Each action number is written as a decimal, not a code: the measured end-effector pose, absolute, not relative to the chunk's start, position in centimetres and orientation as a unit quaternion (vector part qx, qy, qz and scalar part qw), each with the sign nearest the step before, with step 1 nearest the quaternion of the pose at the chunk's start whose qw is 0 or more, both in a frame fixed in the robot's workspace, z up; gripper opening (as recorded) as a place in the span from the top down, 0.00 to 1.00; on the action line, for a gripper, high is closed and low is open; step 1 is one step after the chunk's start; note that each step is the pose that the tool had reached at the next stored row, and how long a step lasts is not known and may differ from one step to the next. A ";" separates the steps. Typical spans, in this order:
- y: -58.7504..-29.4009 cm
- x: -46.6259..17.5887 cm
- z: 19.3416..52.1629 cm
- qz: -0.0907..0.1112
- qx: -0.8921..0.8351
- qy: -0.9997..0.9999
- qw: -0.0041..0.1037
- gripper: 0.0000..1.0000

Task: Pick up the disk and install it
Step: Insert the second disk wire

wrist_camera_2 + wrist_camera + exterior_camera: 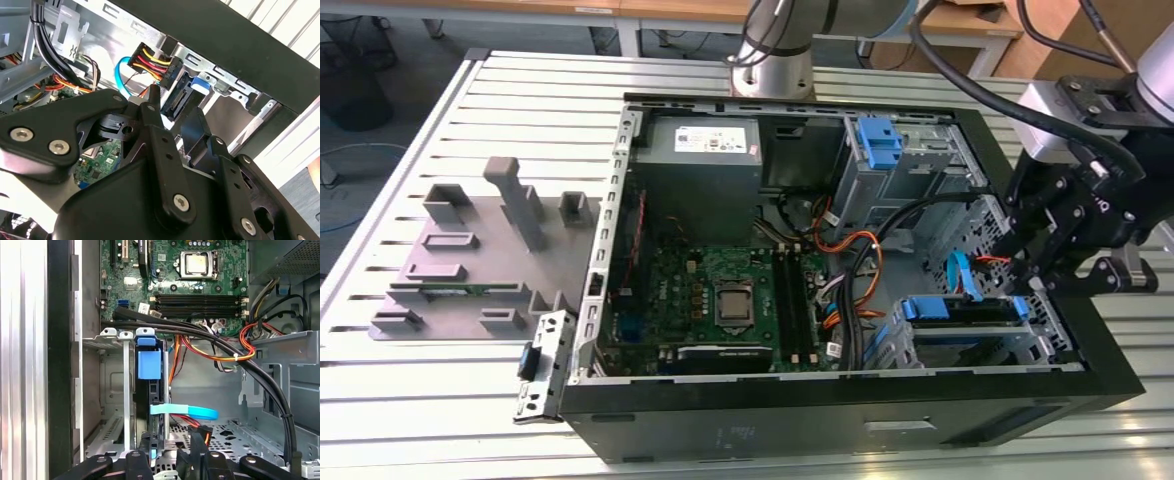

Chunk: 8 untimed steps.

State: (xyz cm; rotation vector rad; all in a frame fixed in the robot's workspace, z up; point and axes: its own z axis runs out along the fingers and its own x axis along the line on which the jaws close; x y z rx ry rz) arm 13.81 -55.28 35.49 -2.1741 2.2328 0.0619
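Exterior view puts the pincer (1067, 262) over the computer case's (854, 420) drive cage. Just below it, the disk (149, 390) already stands edge-on in its bay, its blue tab outermost. Whether the pincer's fingers grip it I cannot tell. Installation looks nearly complete.

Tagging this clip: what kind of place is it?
Likely a robotics lab bench for PC assembly: an open computer case lies on a slotted aluminium table, beside a grey parts fixture, with the gripper at the drive bay.
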 end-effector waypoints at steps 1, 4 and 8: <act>-55.2 13.8 35.5 0.020 -0.697 0.716 0.013 0.56; -54.8 13.7 35.5 0.019 -0.697 0.716 0.013 0.56; -54.3 13.7 35.4 0.019 -0.697 0.716 0.013 0.56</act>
